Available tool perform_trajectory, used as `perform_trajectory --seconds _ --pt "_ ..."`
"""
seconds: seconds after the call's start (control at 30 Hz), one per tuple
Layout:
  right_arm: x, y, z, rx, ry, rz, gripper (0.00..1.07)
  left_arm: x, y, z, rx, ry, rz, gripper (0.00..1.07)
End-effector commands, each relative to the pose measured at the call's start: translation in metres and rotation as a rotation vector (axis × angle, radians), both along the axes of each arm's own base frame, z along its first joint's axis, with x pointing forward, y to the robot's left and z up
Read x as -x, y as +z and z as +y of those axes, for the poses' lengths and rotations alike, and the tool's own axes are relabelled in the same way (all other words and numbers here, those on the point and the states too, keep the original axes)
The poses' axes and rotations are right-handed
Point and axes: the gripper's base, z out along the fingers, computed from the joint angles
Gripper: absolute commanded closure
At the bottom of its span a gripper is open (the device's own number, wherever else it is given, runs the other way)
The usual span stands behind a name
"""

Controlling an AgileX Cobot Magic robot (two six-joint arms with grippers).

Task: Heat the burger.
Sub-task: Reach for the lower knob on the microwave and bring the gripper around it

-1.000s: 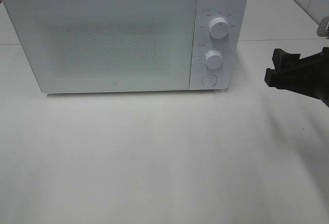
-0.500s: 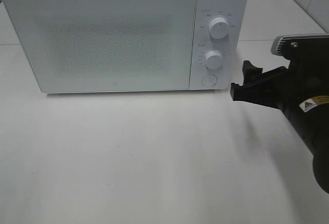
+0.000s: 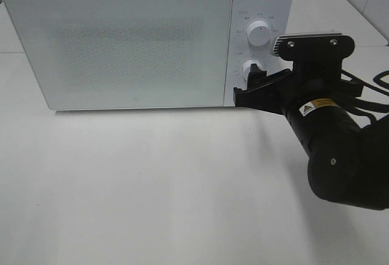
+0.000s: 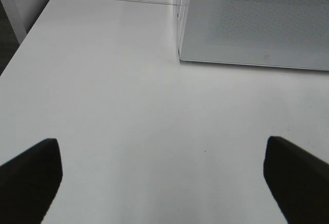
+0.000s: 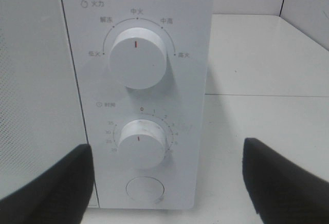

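A white microwave (image 3: pixel 121 46) stands on the bench (image 3: pixel 152 186) at 11 o'clock, and its door (image 3: pixel 121 49) is closed. The door is frosted, so I cannot tell where the burger is; no view shows it.

The right pincer (image 3: pixel 243 89) comes in from 4 o'clock and sits just in front of the control panel (image 5: pixel 154 8), at the 3 o'clock side of the door. Its fingers (image 5: pixel 51 183) are spread, with nothing between them. Ahead of them are the upper knob (image 5: pixel 138 58), the lower knob (image 5: pixel 141 144) and the round button (image 5: pixel 145 189). The red marks on both knobs point to 12 o'clock.

The left pincer (image 4: pixel 163 183) is also spread, over bare bench near the microwave's corner.
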Motion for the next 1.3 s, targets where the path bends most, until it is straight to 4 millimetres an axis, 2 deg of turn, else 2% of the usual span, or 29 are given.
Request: perform_trajectory --seconds 0.03,0.53,0.67,0.97,1.3 --pt "-0.009 0.000 0.008 -0.010 -0.008 -0.039 0.31 0.002 0.000 -0.001 0.005 -0.003 -0.017 0.07" --pt "-0.033 -0.014 0.028 -0.015 -0.015 -0.049 0.31 0.002 0.000 -0.001 0.005 -0.003 -0.017 0.07" --pt "-0.040 -0.023 0.033 -0.017 -0.031 -0.039 0.31 0.002 0.000 -0.001 0.005 -0.003 -0.017 0.07" --pt "-0.057 -0.038 0.033 -0.032 -0.058 -0.014 0.31 0.002 0.000 -0.001 0.005 -0.002 -0.017 0.07" --pt "-0.068 -0.036 0.026 -0.066 -0.058 -0.019 0.31 0.002 0.000 -0.001 0.005 -0.002 -0.017 0.07"
